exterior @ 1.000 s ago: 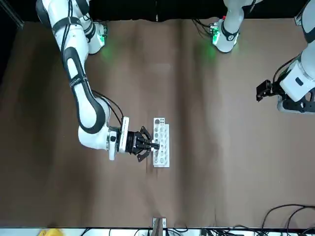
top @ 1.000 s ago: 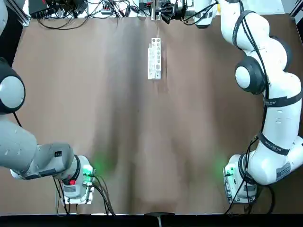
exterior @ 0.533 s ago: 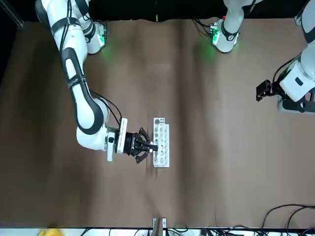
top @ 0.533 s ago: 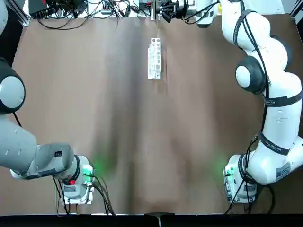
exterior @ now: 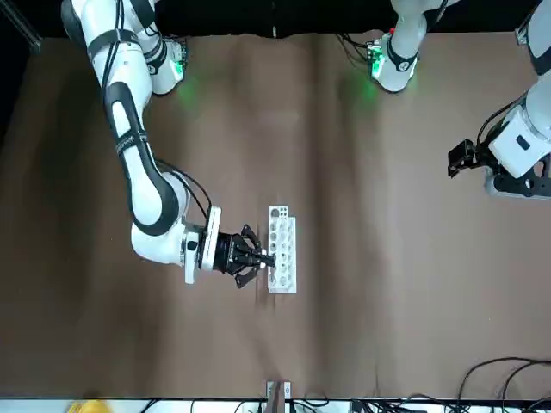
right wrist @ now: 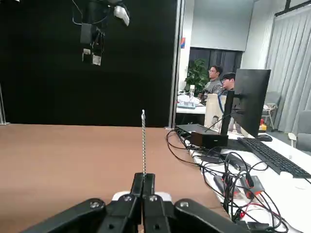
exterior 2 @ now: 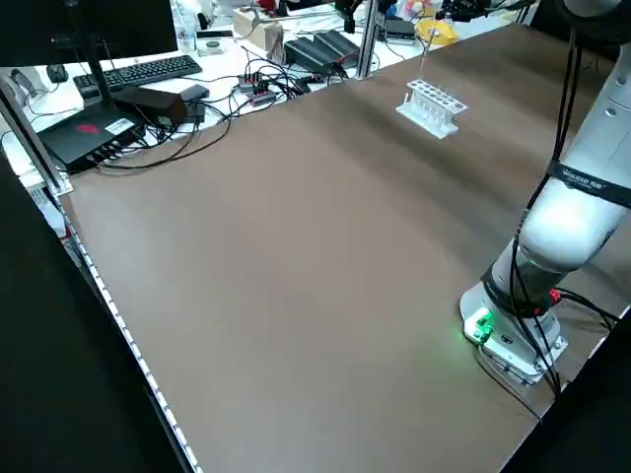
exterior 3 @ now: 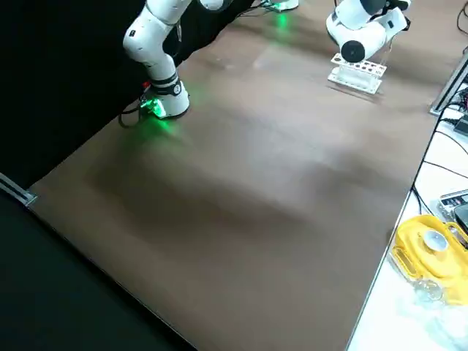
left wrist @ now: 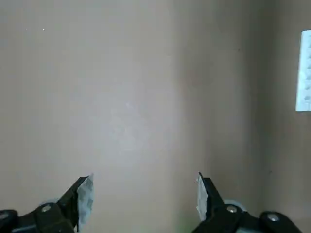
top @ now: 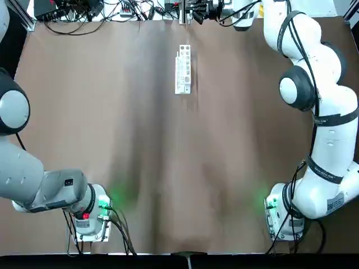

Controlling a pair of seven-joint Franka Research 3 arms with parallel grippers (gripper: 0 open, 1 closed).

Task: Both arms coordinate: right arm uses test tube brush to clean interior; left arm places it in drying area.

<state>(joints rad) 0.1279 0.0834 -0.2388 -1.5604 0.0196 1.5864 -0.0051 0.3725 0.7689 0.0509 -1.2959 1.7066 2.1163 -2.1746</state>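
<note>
Black two-finger tool of the right arm sits a touch farther toward the robot's right than a second ago, front view; a small retreat only. White, hole-dotted rectangular rack, the drying area, has not moved on the brown desk.

Right tool: fingers closed together on a thin twisted-wire brush, its stem standing out past the tips. Left arm's black tool waits to the robot's left, fingers wide apart, nothing between them.

Reading: brush in hand, rack untouched; the small shift looks like part of a scrubbing stroke or an alignment. No test tube that I can make out, so progress on cleaning is uncertain. Placing seems still to come.

Views disagree usefully. Front view lays the right tool over the rack's edge; top view puts it beyond the rack's far end, so probably raised, not touching. Left side view adds a thin pale stick above the rack; whether it is the brush, cannot tell.
</note>
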